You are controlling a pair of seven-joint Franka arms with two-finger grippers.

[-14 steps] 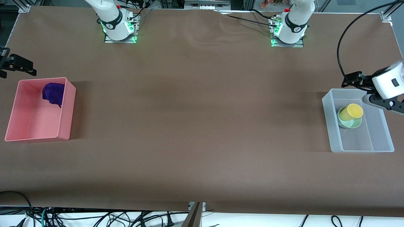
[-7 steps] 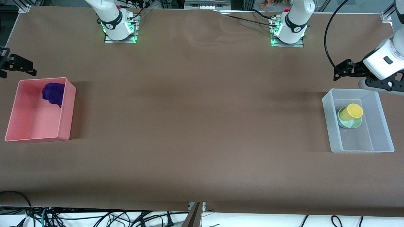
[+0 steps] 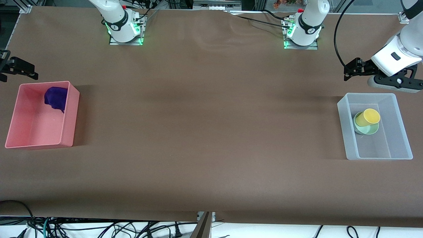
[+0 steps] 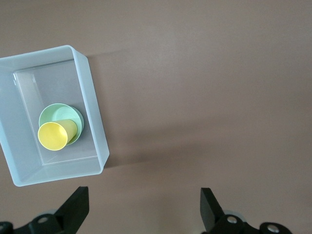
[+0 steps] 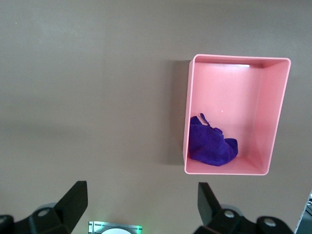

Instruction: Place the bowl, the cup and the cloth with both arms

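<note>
The pale green bowl (image 3: 367, 129) stands in a clear bin (image 3: 376, 156) at the left arm's end of the table. The yellow cup (image 3: 368, 117) lies tilted in the bowl. The left wrist view shows the bowl (image 4: 52, 111), the cup (image 4: 56, 134) and the bin (image 4: 92, 114) from high above. My left gripper (image 4: 145, 214) is open and empty, up in the air over bare table beside the bin; it also shows in the front view (image 3: 393, 83). The purple cloth (image 3: 56, 98) lies in a pink bin (image 3: 39, 142). My right gripper (image 5: 141, 209) is open and empty, high over the table beside the pink bin (image 5: 234, 87) with the cloth (image 5: 212, 146).
The two arm bases (image 3: 125, 31) (image 3: 301, 33) stand along the table edge farthest from the front camera. Brown table (image 3: 211, 125) spreads between the two bins. Cables hang below the nearest table edge (image 3: 99, 228).
My left gripper has risen and drawn away from over the clear bin toward the arm bases. The cup and bowl stay in the bin. The right arm has not moved.
</note>
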